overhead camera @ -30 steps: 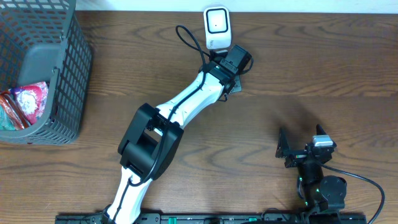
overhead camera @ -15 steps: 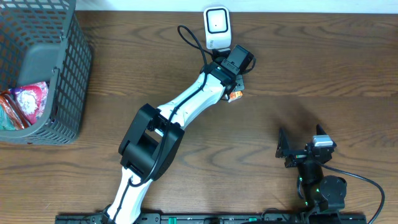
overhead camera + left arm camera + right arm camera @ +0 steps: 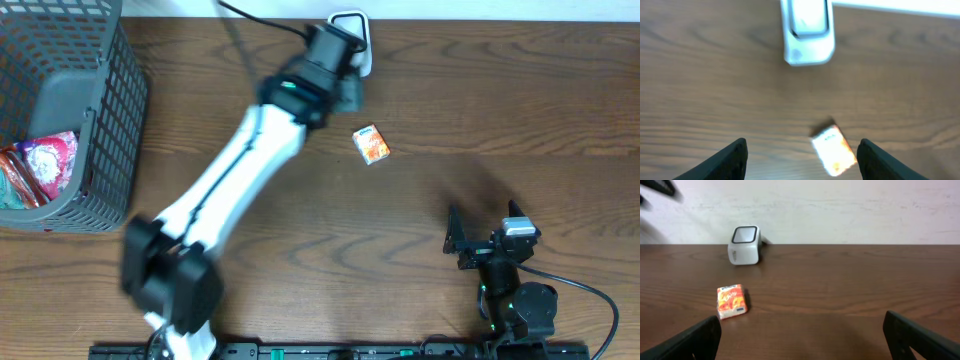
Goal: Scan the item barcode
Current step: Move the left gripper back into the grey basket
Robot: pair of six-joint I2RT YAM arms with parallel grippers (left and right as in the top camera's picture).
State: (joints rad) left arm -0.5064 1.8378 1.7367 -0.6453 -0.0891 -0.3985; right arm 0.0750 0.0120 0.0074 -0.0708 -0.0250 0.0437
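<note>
A: From overhead, the small orange and white carton (image 3: 371, 144) lies flat on the brown wood-grain table (image 3: 500, 110), at about half past five from the white box-shaped barcode scanner (image 3: 352, 25), near it but apart. The white and black left arm (image 3: 230, 170) is blurred and covers most of that scanner, and its fingers can't be made out from up here.

B: The left wrist camera fills that in. The left gripper (image 3: 802, 155) has its two dark fingers (image 3: 730, 160) spread wide with nothing between them, the carton (image 3: 834, 156) lying on the table just inside the right-hand one. The scanner (image 3: 806, 31) sits at twelve o'clock, cut off by the top edge here.

A: And the right wrist camera looks low across the table. The right gripper (image 3: 802, 340) is spread wide too, empty. The carton (image 3: 731, 301) shows its printed front, the scanner (image 3: 744, 245) stands behind it at about one o'clock with its dark window tilted upward.

B: That view best shows a plain pale wall (image 3: 840, 210) behind the table.

A: Containers: the grey plastic mesh basket (image 3: 110, 120) at nine o'clock overhead holds colourful red and pink packets (image 3: 35, 165).

B: The right arm (image 3: 505, 275) sits at five o'clock, well apart from the carton.
</note>
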